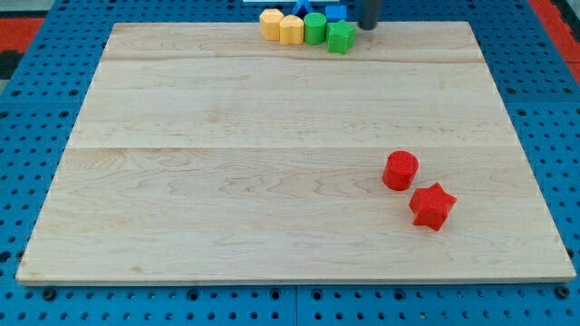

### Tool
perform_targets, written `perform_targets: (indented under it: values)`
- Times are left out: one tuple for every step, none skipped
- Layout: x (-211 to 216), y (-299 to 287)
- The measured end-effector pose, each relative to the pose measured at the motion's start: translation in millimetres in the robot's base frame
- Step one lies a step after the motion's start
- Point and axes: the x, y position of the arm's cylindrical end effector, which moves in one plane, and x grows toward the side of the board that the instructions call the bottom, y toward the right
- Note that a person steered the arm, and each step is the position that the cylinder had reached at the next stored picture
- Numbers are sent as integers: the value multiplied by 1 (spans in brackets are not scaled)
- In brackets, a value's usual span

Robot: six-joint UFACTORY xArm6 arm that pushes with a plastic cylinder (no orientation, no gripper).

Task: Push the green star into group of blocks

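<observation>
- You see the green star (341, 38) at the frame's top centre, touching the green cylinder (314, 28) in a row with two yellow blocks (281, 27).
- My tip (369, 27) sits just right of it; no jaws exist.
- Red cylinder (400, 170) and red star (431, 206) lie lower right on the board (227, 181).

The board (272, 154) is pale, smooth, matt wood with faint grain. The green star (341, 37), red cylinder (400, 170) and red star (431, 206) look like matt plastic. The blue perforated base (535, 100) looks hard and smooth.
</observation>
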Motion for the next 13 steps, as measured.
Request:
perform_targets:
  values:
    - [18,-34]
    - [27,-26]
    - [25,-22]
    - [32,-16]
    - [47,-7]
    - [61,-23]
    - [74,-11]
    - [84,-3]
    - [86,-27]
    - [89,-54]
    - [103,-53]
    - [120,-56]
    - [116,-89]
